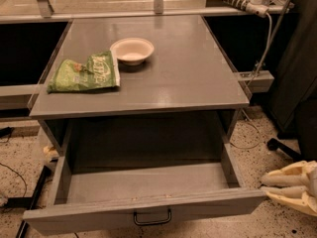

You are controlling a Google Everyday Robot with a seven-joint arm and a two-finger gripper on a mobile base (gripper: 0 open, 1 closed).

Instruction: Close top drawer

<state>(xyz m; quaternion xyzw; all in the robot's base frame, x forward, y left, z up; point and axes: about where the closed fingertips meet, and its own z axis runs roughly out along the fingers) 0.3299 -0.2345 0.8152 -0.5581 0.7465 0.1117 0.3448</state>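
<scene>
The top drawer of the grey cabinet is pulled far out toward me. It is wide, deep and empty inside, with a plain grey front panel and a small dark bar handle at the bottom centre. My gripper is at the lower right, just beside the drawer front's right end. Its two cream fingers point left close together, mostly closed and holding nothing.
On the cabinet top lie a green snack bag and a white bowl. A power strip and cable hang at the back right. A dark chair base stands on the speckled floor at the right.
</scene>
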